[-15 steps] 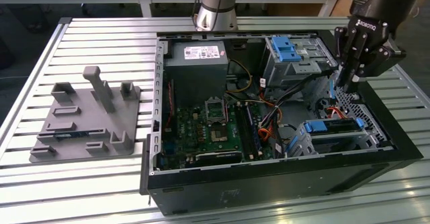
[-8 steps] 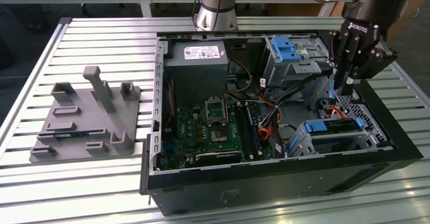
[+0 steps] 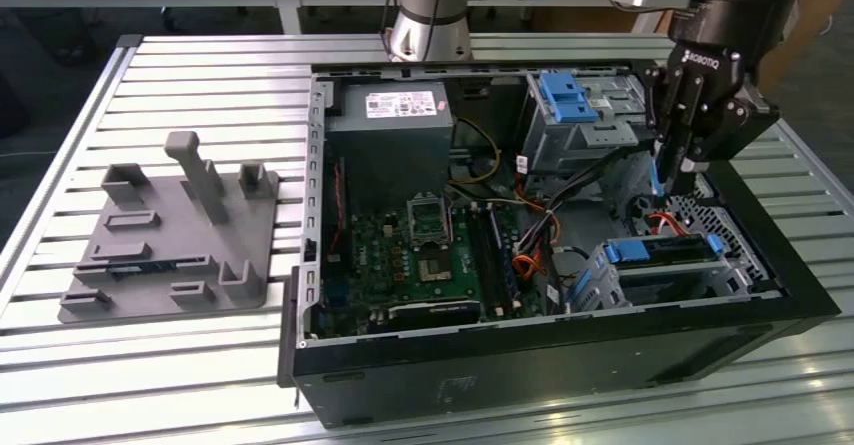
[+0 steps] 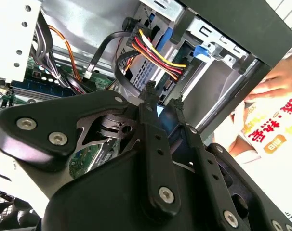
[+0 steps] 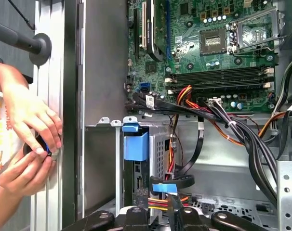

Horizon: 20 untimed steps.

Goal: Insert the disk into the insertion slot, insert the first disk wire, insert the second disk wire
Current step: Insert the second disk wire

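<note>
The silver blue-framed hard drive [image 3: 665, 252] is seated in the low grey perforated cage [image 3: 738, 275], at four o'clock in the exterior view. A blue-plugged black wire [image 5: 164, 187] is pinched by the black gripper [image 3: 671, 185]. First-wire insertion is judged underway, and careful plug alignment is needed.

Blue-framed disk [image 3: 663, 252], lying flat inside the low grey perforated insertion slot [image 3: 734, 267]

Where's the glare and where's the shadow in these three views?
Exterior view: glare on the slatted metal table, computer case interior darker. Second wrist view: perforated panel washed out white. First wrist view: motherboard evenly lit.
</note>
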Each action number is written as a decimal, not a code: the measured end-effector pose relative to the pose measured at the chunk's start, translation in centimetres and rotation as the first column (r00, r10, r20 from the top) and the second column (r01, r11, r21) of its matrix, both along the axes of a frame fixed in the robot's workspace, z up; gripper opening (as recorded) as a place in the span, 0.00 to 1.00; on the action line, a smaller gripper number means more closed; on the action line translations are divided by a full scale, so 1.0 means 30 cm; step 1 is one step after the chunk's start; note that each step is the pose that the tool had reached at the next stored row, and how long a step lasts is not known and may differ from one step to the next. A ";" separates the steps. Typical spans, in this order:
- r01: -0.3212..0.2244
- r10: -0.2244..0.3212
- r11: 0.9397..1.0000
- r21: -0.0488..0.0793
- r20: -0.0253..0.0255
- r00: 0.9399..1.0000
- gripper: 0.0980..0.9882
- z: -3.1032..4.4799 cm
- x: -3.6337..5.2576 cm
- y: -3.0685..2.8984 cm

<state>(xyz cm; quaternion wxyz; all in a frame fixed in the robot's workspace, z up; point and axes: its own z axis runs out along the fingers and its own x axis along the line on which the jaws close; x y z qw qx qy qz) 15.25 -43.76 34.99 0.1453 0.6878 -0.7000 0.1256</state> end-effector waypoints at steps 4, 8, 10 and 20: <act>0.000 0.000 1.000 0.000 0.001 1.000 0.23 -0.001 0.000 0.011; 0.000 0.000 1.000 0.000 0.001 1.000 0.23 -0.001 0.000 0.023; 0.000 0.000 1.000 0.000 0.001 1.000 0.23 -0.001 0.000 0.028; 0.000 0.000 1.000 0.000 0.001 1.000 0.23 0.014 0.014 0.059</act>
